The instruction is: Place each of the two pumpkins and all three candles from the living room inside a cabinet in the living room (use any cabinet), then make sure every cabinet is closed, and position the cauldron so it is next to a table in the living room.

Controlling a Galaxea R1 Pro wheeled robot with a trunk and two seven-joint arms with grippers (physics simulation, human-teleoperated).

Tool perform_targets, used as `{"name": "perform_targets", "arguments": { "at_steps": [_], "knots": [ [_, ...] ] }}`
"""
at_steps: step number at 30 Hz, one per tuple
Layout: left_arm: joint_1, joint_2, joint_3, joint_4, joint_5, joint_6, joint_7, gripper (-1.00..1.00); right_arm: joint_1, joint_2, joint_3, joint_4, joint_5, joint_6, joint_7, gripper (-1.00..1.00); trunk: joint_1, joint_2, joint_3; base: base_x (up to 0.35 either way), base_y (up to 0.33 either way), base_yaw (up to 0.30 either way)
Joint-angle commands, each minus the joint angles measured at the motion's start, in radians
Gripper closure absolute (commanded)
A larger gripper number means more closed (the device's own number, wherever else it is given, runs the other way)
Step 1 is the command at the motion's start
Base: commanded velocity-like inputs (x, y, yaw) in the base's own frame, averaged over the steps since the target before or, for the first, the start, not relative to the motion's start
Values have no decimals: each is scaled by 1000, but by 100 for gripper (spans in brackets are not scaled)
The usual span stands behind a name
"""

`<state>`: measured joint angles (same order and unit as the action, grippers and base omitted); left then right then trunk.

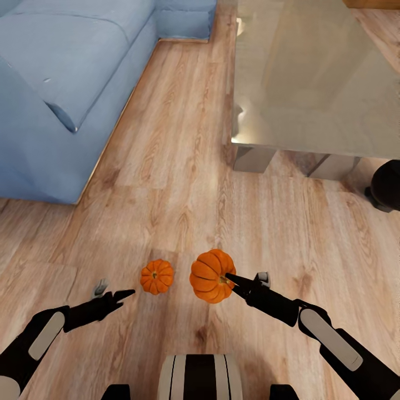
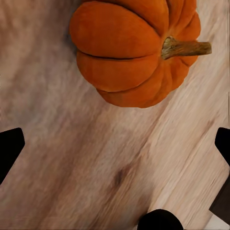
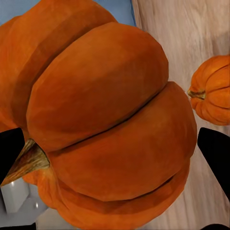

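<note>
Two orange ribbed pumpkins show in the head view. The larger-looking pumpkin (image 1: 208, 273) is raised off the wood floor, with my right gripper (image 1: 229, 279) shut on it at the stem side; it bulges between the dark fingers (image 3: 216, 153) in the right wrist view. The other pumpkin (image 1: 156, 276) rests on the floor just ahead of my left gripper (image 1: 121, 294), which stands open and apart from that pumpkin (image 2: 136, 50). The black cauldron (image 1: 386, 186) sits at the right edge, by the glass table (image 1: 311, 83). Candles and cabinet are out of view.
A blue sofa (image 1: 61, 94) fills the left and far side. The glass table's metal legs (image 1: 253, 158) stand ahead on the right. A strip of wood floor (image 1: 178, 139) runs between sofa and table. My base (image 1: 200, 378) shows at the bottom.
</note>
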<state>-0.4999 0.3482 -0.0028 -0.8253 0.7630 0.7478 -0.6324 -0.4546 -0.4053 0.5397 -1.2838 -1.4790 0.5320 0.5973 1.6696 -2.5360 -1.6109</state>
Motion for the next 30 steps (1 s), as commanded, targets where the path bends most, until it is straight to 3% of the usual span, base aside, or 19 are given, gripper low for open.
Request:
{"name": "perform_targets", "arguments": {
  "at_steps": [1,7,30],
  "knots": [
    [0,1,13,0,4,5,0,-100,-1,0,2,0,-11,5,-1,100,0,0,0,234,0,-40],
    [0,1,43,0,2,5,2,-100,-1,1,2,0,-11,5,-1,100,0,0,0,84,0,-11],
    [0,2,46,0,-4,5,3,-100,-1,5,3,0,-9,3,-1,100,0,0,0,105,35,0]
  ]
}}
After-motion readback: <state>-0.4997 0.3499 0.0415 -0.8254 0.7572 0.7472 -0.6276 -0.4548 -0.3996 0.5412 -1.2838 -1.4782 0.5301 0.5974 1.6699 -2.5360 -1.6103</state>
